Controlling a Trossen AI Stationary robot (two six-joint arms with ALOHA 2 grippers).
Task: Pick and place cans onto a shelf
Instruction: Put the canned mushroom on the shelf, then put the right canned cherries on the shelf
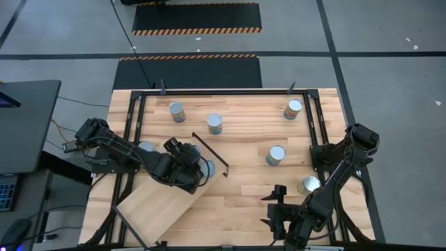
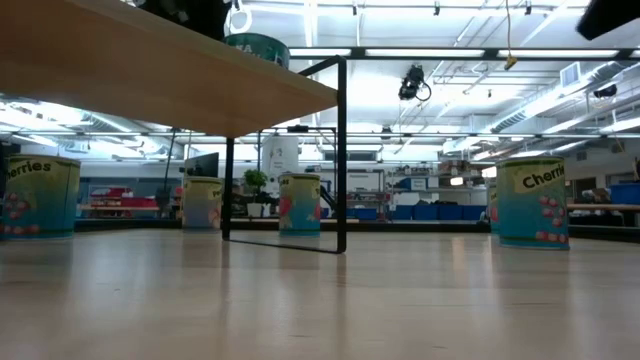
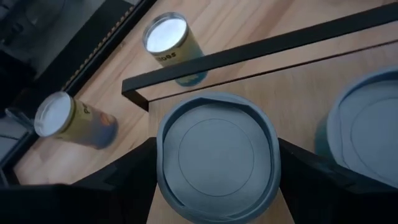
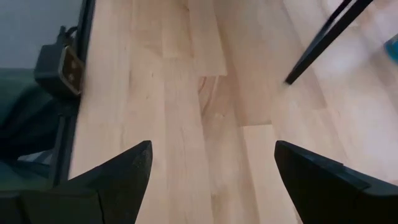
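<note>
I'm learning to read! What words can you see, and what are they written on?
"Cherries": on the can at the right of the low view.
"herries", first letter cut off: on the can at the left edge.
Labels on the two far cans: too small to read.

Pale wood, black metal and shiny tins on a butcher-block table.
The tabletop (image 1: 244, 202) is showing smooth, pale wood strips with a soft sheen. The shelf (image 1: 157, 202), at seven o'clock, is looking like smooth matt plywood edged with a thin black metal frame (image 1: 211, 150). The cans (image 1: 276, 155) are showing bright, reflective metal tops and glossy printed labels. The gripper fingers (image 4: 118, 180) are looking matt black.
</note>
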